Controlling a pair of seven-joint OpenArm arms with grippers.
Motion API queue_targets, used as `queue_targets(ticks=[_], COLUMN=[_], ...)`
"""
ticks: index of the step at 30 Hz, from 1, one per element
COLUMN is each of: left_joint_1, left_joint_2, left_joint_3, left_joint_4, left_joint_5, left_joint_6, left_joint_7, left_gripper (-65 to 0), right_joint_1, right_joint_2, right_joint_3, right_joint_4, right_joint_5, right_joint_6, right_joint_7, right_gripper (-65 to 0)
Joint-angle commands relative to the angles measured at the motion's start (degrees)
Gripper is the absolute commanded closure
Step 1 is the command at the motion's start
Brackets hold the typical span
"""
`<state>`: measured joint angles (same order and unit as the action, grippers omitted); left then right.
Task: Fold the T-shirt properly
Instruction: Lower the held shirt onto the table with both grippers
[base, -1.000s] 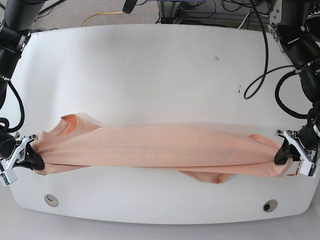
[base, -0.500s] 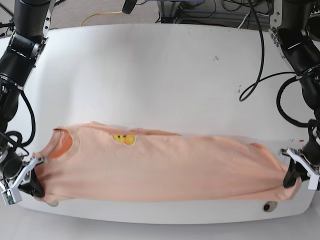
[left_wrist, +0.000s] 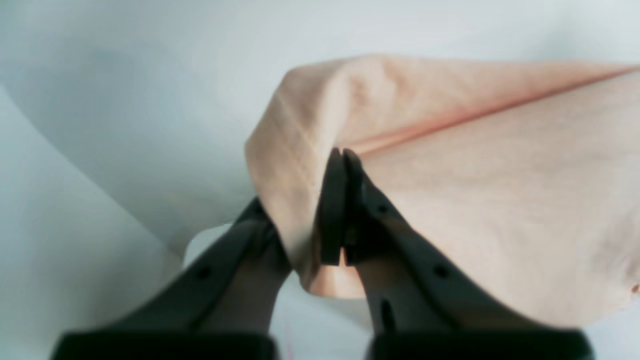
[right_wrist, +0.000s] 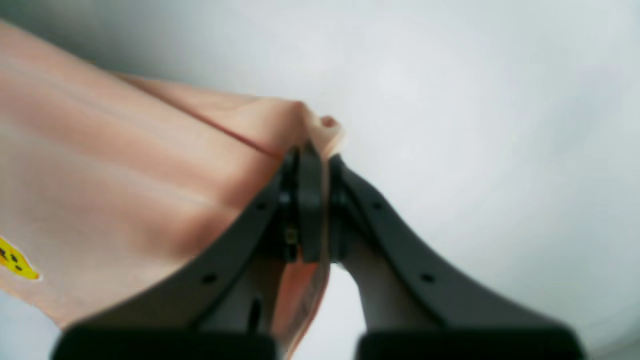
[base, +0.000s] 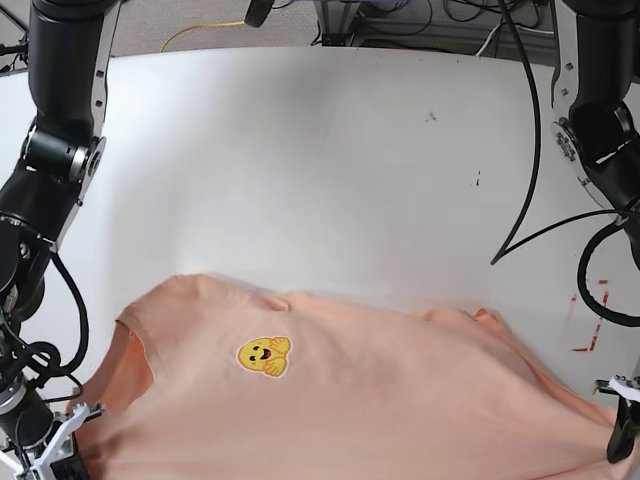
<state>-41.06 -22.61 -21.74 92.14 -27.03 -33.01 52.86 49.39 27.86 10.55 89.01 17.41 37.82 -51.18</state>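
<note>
Peach-pink soft cotton T-shirt (base: 370, 390) hangs limp between our left gripper (left_wrist: 342, 165) at 4 o'clock and right gripper (right_wrist: 312, 155) at 8 o'clock, both clamped on its corners, so we judge it light and floppy.

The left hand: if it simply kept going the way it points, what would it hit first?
Probably the T-shirt itself: the left hand is already shut on its edge, and beyond lies the white table. Depth is unclear.

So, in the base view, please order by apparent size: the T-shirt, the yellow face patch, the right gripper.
1. T-shirt, by far the largest.
2. Right gripper and yellow face patch: look alike; the gripper is partly cut off.
</note>
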Motion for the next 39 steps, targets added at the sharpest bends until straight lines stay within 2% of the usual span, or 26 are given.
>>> queue_targets(ticks=[1,6,8,12,17,22,24,27,32,37,39], left_joint_1=[-2.5,-8.74,-11.12,-18.24,-24.57,-23.25,-20.61,-14.63,-4.52,6.55,11.83], left_joint_2=[-0.82,-1.61,-2.31,-2.66,-2.66,-2.4,-2.22,-0.73,-0.55,-0.29,-0.29], left_joint_3=[-0.37,-0.55,-0.29,-0.2,1.03,3.32,3.32,3.06,1.12,0.07,-1.87], left_joint_4=[0.83,0.57,0.74,0.21,-0.93,-1.37,-0.58,2.15,6.9,8.48,10.68], left_joint_5=[-0.53,-0.36,-0.36,-0.45,-0.53,-0.8,-0.8,-0.89,-1.15,-7.13,-9.24], left_joint_6=[0.36,0.36,0.44,2.55,2.73,2.47,2.47,2.47,2.38,2.38,2.55], left_joint_7=[-1.39,-1.3,-1.21,-1.12,-1.12,-1.12,-1.12,-1.12,-1.12,-1.12,-1.12], left_gripper=[0.0,0.0,0.0,0.0,0.0,0.0,0.0,0.0,0.0,0.0,0.0], right_joint_1=[4.46,13.16,16.33,23.19,25.41,25.41,25.21,18.09,7.27,-6.18,-13.21], right_joint_2=[1.64,1.73,2.69,4.01,4.1,4.36,4.89,4.98,4.71,3.31,2.43], right_joint_3=[0.05,-3.03,-4.96,-9.8,-11.91,-12.61,-10.5,-6.11,-0.04,3.3,7.17], right_joint_4=[-0.7,-6.51,-7.91,-9.58,-9.58,-6.86,-4.66,0.0,7.65,14.86,18.72], right_joint_5=[-0.84,-0.84,-0.84,-0.57,-0.57,-0.49,-0.49,-0.49,-0.49,-0.49,-0.49], right_joint_6=[-0.77,-0.77,-0.77,-0.77,-0.77,-0.5,1.08,2.18,2.18,2.18,2.18], right_joint_7=[1.46,1.46,1.46,1.55,1.29,-2.4,-3.64,-4.51,-8.03,-8.21,-8.29], right_gripper=[0.0,0.0,0.0,0.0,0.0,0.0,0.0,0.0,0.0,0.0,0.0])
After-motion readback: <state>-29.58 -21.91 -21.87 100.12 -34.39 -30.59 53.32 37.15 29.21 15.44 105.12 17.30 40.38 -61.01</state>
